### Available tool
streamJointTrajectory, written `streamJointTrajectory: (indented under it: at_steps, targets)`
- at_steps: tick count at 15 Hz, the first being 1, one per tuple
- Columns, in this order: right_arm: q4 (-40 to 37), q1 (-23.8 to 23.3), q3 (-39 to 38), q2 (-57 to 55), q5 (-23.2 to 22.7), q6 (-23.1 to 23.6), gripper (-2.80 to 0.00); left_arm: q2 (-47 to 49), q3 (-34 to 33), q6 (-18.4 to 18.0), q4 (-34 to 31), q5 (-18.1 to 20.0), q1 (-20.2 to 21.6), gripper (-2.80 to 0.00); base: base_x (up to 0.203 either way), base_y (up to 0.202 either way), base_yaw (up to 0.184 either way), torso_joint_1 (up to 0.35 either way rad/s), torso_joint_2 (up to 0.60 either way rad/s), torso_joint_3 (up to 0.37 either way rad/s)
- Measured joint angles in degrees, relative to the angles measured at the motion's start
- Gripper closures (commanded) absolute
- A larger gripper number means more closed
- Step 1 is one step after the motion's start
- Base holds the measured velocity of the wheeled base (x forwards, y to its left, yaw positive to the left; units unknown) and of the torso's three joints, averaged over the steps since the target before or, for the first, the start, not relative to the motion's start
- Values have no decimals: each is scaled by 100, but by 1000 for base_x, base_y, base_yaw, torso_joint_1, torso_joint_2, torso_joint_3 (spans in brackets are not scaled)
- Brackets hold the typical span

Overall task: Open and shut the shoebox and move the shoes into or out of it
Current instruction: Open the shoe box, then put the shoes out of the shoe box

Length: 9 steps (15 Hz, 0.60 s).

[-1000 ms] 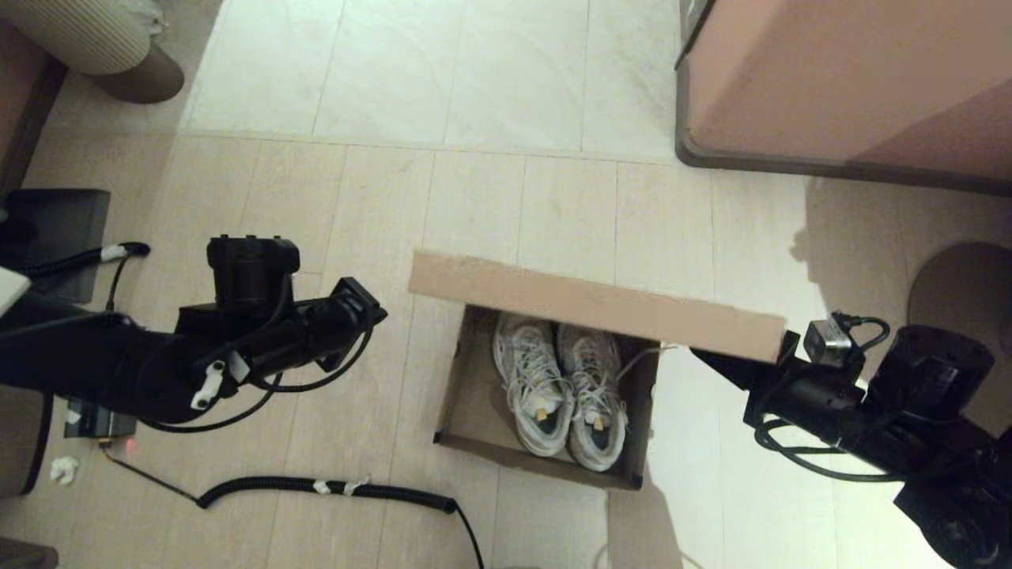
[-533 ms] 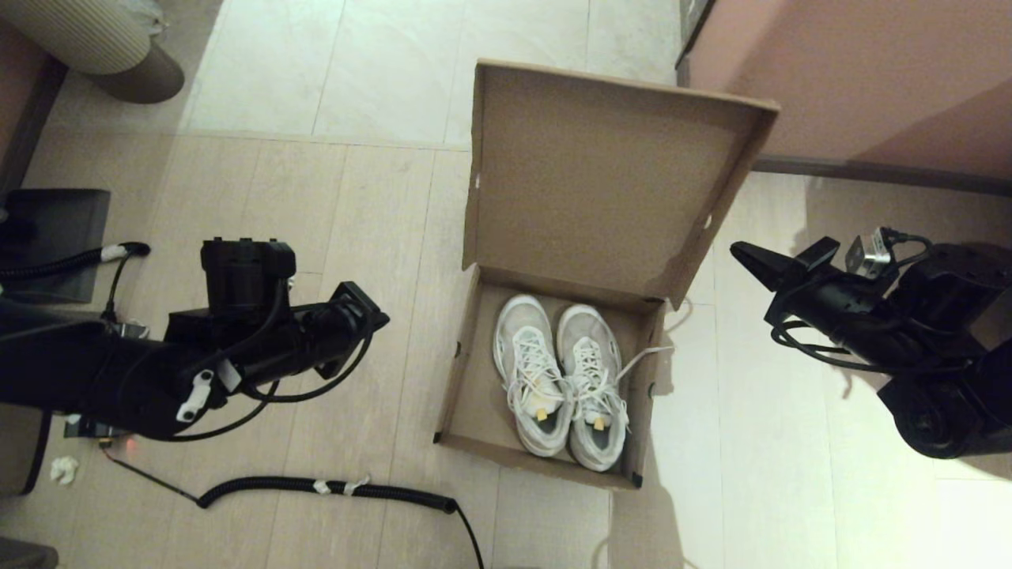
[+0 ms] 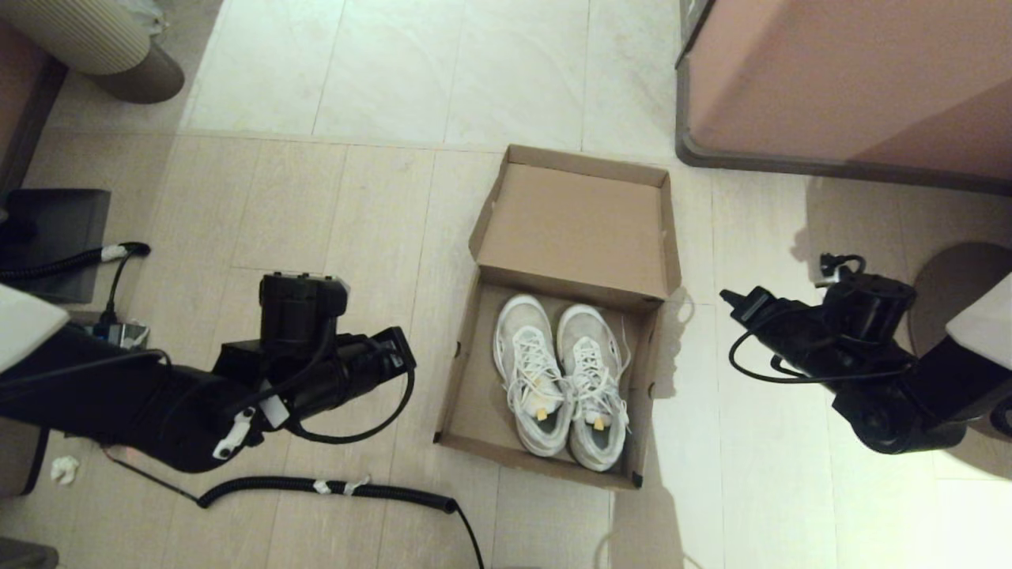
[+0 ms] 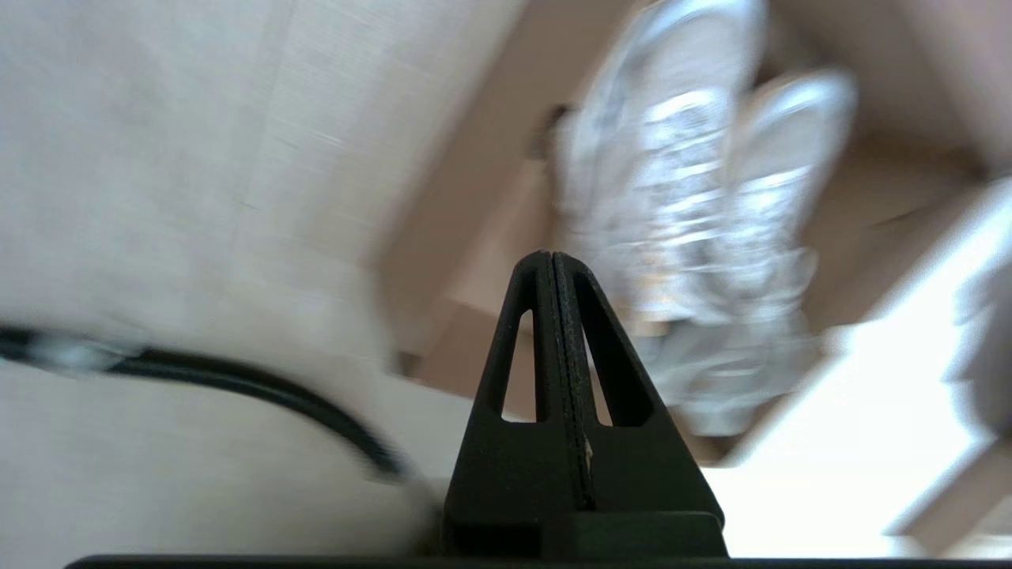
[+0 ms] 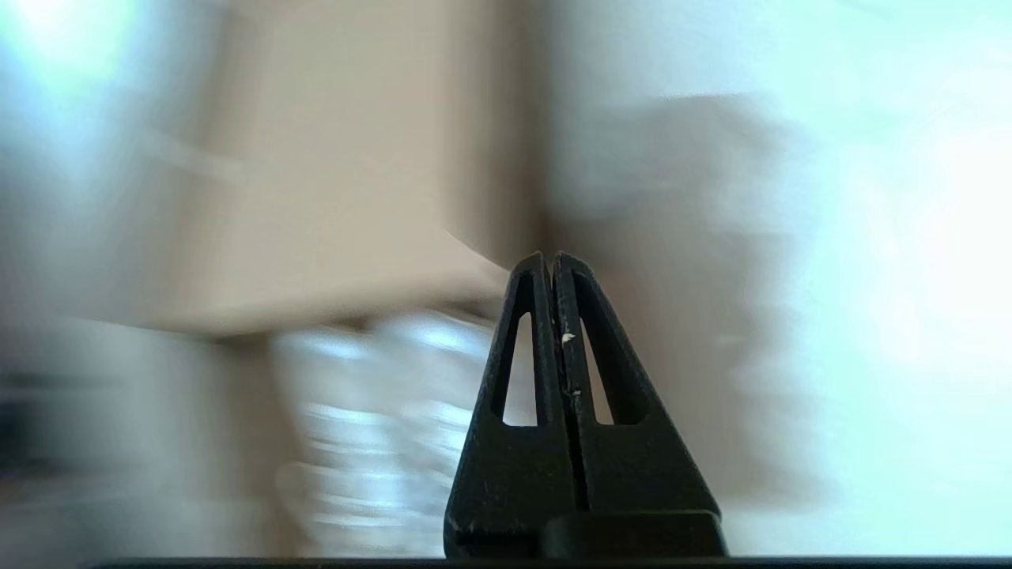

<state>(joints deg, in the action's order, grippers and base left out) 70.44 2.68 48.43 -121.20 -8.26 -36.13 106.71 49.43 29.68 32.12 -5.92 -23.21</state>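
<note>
The brown cardboard shoebox [image 3: 466, 395] stands open on the floor, its hinged lid [image 3: 581, 229] flung back flat on the far side. Inside lie the two white sneakers [image 3: 561, 383] side by side, toes away from me, showing blurred in the left wrist view as the sneakers [image 4: 696, 205]. My left gripper [image 3: 403, 348] hovers left of the box, shut and empty, its shut tips [image 4: 551, 257] pointing toward the shoes. My right gripper [image 3: 727, 299] is to the right of the box, shut and empty, clear of the lid; its tips [image 5: 551, 257] are together.
A large pinkish cabinet [image 3: 846, 79] stands at the back right, close to the lid. A black coiled cable [image 3: 332, 486] lies on the floor in front of the left arm. A striped round object [image 3: 95, 39] is at the far left corner.
The lid swung from half-raised, on my right gripper, to upright, then fell back flat behind the box. My right gripper moved lower. My left arm shifted toward the box.
</note>
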Motion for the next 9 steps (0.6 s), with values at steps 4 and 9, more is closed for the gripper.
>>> streamJointTrajectory:
  at_steps: [4, 9]
  targets:
    - [-1495, 341, -140, 23, 958, 1174, 0, 679, 477, -574, 330, -48, 112, 0, 0, 0, 0, 0, 0, 0]
    - [-1507, 619, -95, -311, 975, 1428, 0, 1674, 1363, -736, 594, -60, 166, 0, 0, 0, 0, 0, 0, 0]
